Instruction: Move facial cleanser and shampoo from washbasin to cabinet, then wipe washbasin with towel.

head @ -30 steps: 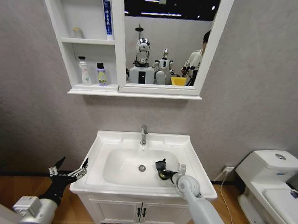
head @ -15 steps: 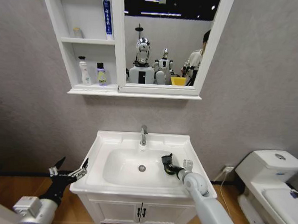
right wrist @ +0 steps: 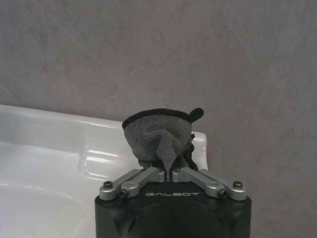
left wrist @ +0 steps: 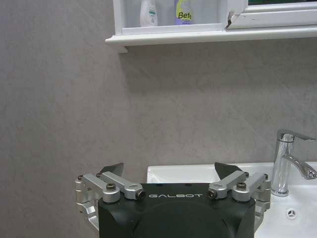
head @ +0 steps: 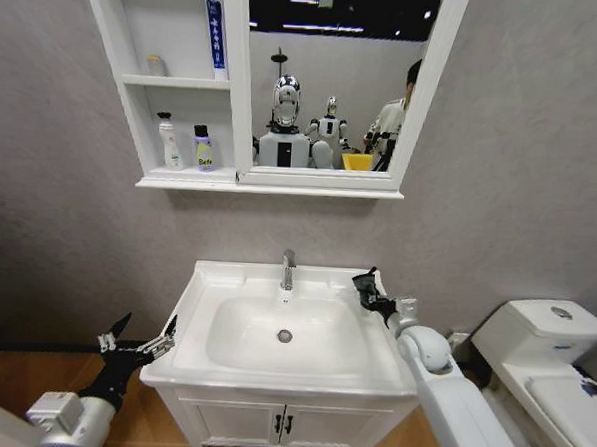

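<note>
Head view: the right gripper (head: pixel 366 285) hovered over the white ceramic washbasin's (head: pixel 207 282) back right corner, about to release the towel there. Left wrist view: the idle left gripper (left wrist: pixel 168 171) gaped empty beside the front left corner. Right wrist view: jaws pinched the small dark grey towel (right wrist: pixel 159 136).

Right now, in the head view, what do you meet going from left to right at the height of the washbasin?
Left gripper, open, beside the basin → washbasin → faucet → towel in the right gripper → toilet.
</note>
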Available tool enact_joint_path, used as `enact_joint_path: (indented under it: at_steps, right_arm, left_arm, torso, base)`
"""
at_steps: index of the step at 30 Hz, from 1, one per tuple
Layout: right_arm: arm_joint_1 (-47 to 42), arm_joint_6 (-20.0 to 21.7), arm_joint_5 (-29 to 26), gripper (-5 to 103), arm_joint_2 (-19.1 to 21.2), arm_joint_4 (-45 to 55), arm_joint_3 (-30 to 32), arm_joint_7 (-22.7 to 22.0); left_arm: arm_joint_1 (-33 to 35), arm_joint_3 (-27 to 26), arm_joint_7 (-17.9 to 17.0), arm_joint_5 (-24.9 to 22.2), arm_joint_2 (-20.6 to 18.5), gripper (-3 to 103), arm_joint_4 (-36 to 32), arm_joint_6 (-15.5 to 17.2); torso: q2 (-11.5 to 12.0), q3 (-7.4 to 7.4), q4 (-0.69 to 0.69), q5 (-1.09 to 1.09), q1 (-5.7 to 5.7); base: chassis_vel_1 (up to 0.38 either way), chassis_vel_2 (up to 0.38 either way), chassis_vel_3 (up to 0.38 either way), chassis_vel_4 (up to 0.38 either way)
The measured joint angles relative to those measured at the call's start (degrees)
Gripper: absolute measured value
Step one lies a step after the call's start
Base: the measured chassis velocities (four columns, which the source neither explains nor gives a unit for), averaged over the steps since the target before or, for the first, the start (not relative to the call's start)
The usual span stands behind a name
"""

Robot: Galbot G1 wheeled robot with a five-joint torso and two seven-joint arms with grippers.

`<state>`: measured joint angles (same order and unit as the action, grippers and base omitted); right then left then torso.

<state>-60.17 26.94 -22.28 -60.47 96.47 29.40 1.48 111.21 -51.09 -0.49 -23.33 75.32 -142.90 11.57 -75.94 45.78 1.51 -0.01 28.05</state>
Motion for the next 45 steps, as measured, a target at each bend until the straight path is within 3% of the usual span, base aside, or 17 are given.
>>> enact_joint_path:
  at_steps: [1,4,6,11,12,14,20,22,23,30,36,45]
  right_arm:
    - [0.5,-1.9,-0.1,2,0.3,-1.9,0.0,1.6]
    - [0.6,-2.1,-0.1,2,0.3,-2.2,0.0,1.9]
    - [1.7,-5.5,-1.4,2,0.2,-5.3,-0.7,4.8]
    - [2.2,-7.3,-1.2,-1,-1.4,-6.6,-1.6,4.7]
    - [2.1,-7.2,-1.2,9,-2.3,-6.6,-1.9,3.5]
    - [2.0,-7.0,-1.2,9,-2.5,-6.5,-2.0,3.0]
    - [1.1,-5.2,-1.8,37,-4.0,-5.5,-2.2,-1.1]
    - [1.1,-5.2,-1.8,37,-4.0,-5.4,-2.2,-1.4]
    - [1.1,-5.1,-1.5,48,-3.9,-5.4,-2.3,-1.7]
    - [1.5,-4.8,-1.4,70,-3.5,-5.6,-2.6,-2.6]
    - [1.4,-4.7,-1.2,96,-3.0,-5.5,-2.6,-2.9]
    - [1.0,-4.9,-0.3,100,-1.6,-3.1,-2.2,-3.3]
  left_arm:
    - [0.0,0.0,0.0,0.0,0.0,100,0.0,0.0]
    - [0.0,0.0,0.0,0.0,0.0,100,0.0,0.0]
    - [0.0,0.0,0.0,0.0,0.0,100,0.0,0.0]
    - [0.0,0.0,0.0,0.0,0.0,100,0.0,0.0]
    - [0.0,0.0,0.0,0.0,0.0,100,0.0,0.0]
    - [0.0,0.0,0.0,0.0,0.0,100,0.0,0.0]
    - [0.0,0.0,0.0,0.0,0.0,100,0.0,0.0]
    - [0.0,0.0,0.0,0.0,0.0,100,0.0,0.0]
    - [0.0,0.0,0.0,0.0,0.0,100,0.0,0.0]
    - [0.0,0.0,0.0,0.0,0.0,100,0.0,0.0]
    - [0.0,0.0,0.0,0.0,0.0,100,0.0,0.0]
    - [0.0,0.0,0.0,0.0,0.0,100,0.0,0.0]
  torso:
    - [0.0,0.00,0.00,0.01,0.00]
    - [0.0,0.00,0.00,0.00,0.00]
    - [0.0,0.00,0.00,-0.01,0.00]
    - [0.0,0.00,-0.02,-0.01,0.00]
    - [0.0,0.00,-0.02,-0.01,0.00]
    - [0.0,0.00,-0.02,-0.01,0.00]
    - [0.0,0.00,-0.01,-0.01,0.00]
    - [0.0,0.00,-0.01,-0.01,0.00]
    - [0.0,0.00,-0.01,-0.01,-0.01]
    - [0.0,0.00,-0.01,-0.01,0.00]
    - [0.0,0.00,-0.01,-0.01,0.00]
    - [0.0,0.00,-0.01,-0.01,0.00]
  base:
    - [0.000,0.000,0.000,0.000]
    - [0.000,0.000,0.000,0.000]
    - [0.000,0.000,0.000,0.000]
    - [0.000,0.000,0.000,0.000]
    - [0.000,0.000,0.000,0.000]
    - [0.000,0.000,0.000,0.000]
    - [0.000,0.000,0.000,0.000]
    - [0.000,0.000,0.000,0.000]
    - [0.000,0.000,0.000,0.000]
    - [0.000,0.000,0.000,0.000]
    - [0.000,0.000,0.000,0.000]
    - [0.000,0.000,0.000,0.000]
